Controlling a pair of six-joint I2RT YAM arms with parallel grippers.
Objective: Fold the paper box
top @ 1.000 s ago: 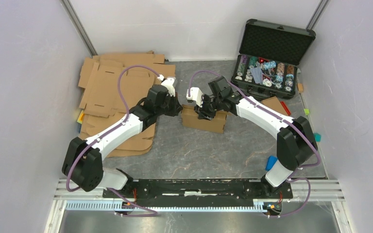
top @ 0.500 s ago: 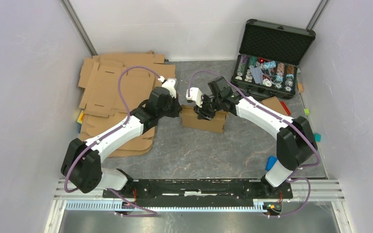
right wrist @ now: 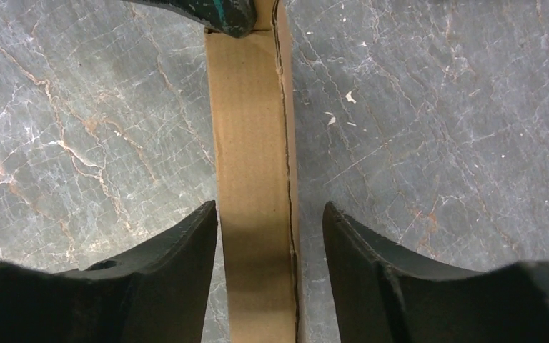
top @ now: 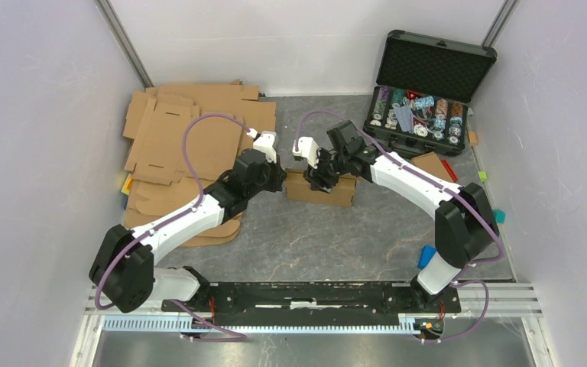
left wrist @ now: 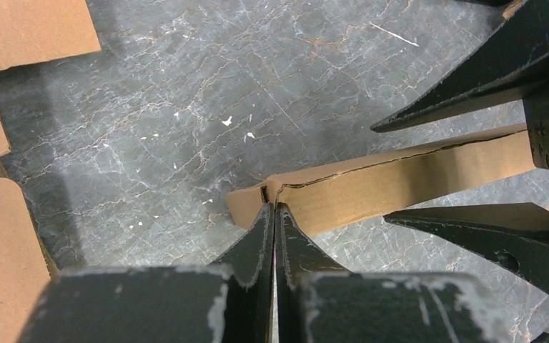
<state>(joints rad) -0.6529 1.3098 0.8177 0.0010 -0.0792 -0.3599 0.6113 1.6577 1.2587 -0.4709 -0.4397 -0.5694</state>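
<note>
The paper box (top: 322, 191) is a narrow folded strip of brown cardboard lying mid-table. My left gripper (top: 281, 178) is shut with nothing between its fingers. In the left wrist view its tips (left wrist: 273, 211) rest against the left end of the paper box (left wrist: 400, 186). My right gripper (top: 323, 176) hovers over the box's middle. In the right wrist view it stands open (right wrist: 270, 221) astride the paper box (right wrist: 251, 179), with a gap at each finger (right wrist: 179, 257). A dark fingertip (right wrist: 223, 16) of the left gripper shows at the box's far end.
A stack of flat cardboard blanks (top: 191, 134) lies at the back left, under the left arm. An open black case of poker chips (top: 422, 103) stands at the back right. A loose cardboard piece (top: 432, 164) and small coloured blocks (top: 426, 255) lie along the right side.
The right gripper's jaws have widened off the box's sides. The left arm has shifted a little, its shut tips staying at the box's left end.
</note>
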